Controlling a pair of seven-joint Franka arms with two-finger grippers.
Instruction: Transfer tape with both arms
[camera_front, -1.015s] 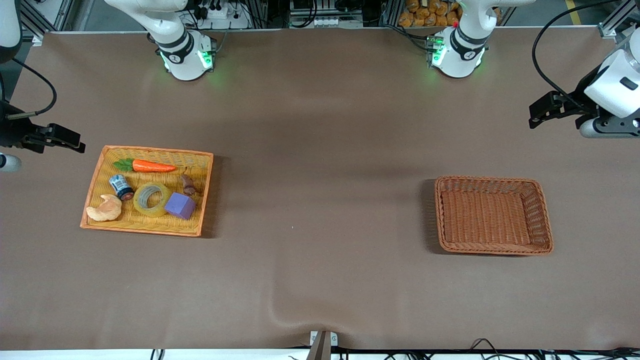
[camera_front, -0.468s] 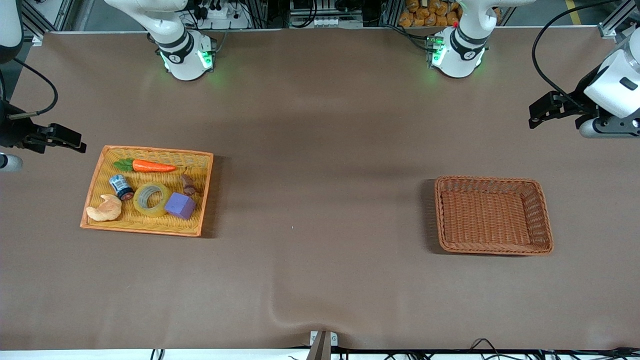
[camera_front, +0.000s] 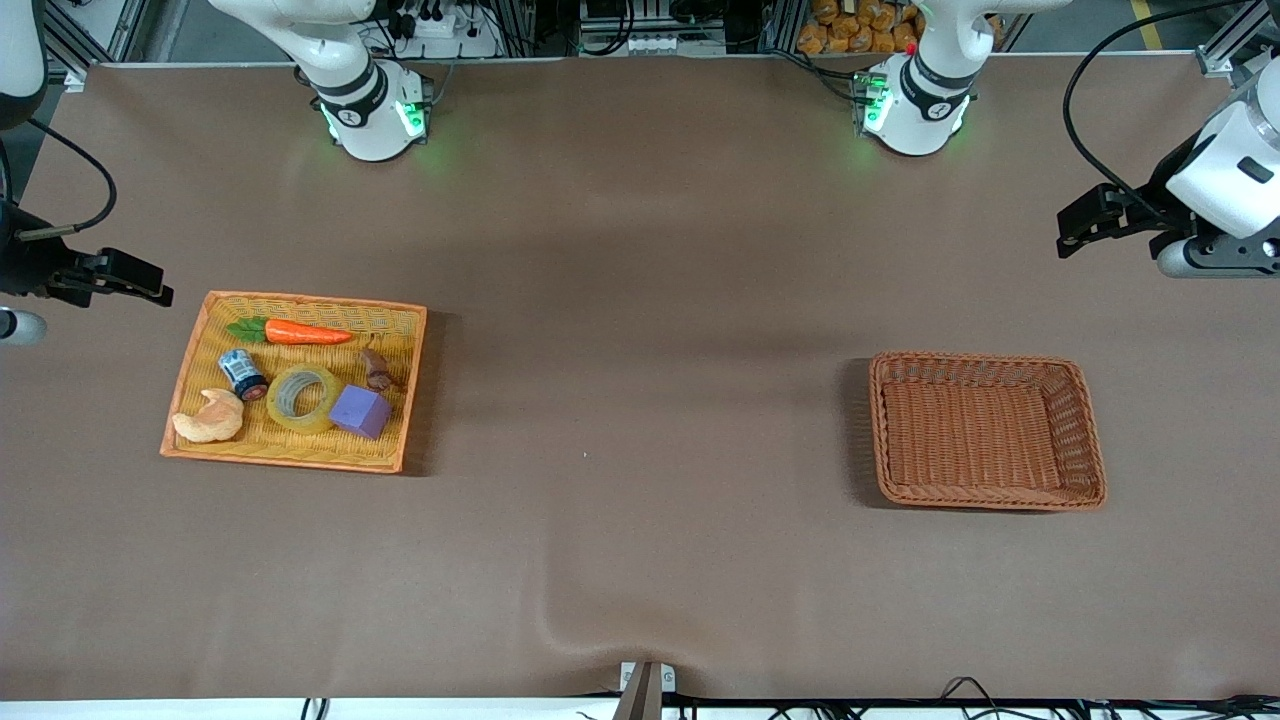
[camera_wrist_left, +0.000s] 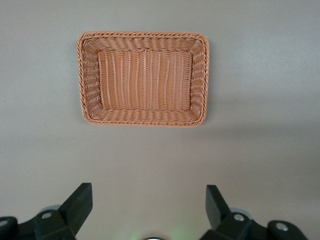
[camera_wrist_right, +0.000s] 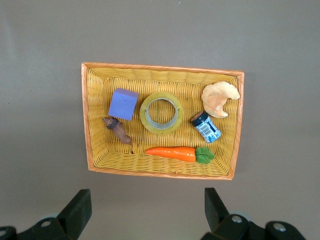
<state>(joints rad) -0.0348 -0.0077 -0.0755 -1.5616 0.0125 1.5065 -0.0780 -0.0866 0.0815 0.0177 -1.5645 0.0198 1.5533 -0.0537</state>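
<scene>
- The tape (camera_front: 302, 399) lies flat in the yellow tray (camera_front: 201, 345), touching the cube (camera_front: 361, 411) and beside the can (camera_front: 242, 373).
- Right tool (camera_wrist_right: 145, 216) hangs spread over the counter (camera_front: 640, 300) near that tray.
- Left tool (camera_wrist_left: 147, 210) hangs spread near the brown basket (camera_front: 1088, 430).

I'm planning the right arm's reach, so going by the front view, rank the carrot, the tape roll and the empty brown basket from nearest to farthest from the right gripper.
1. Orange toy carrot, along the yellow wicker tray's edge closest to the right gripper.
2. Translucent yellow tape roll, mid-tray, nearer the front camera than the carrot.
3. Empty brown woven basket, at the left arm's end of the table.
</scene>
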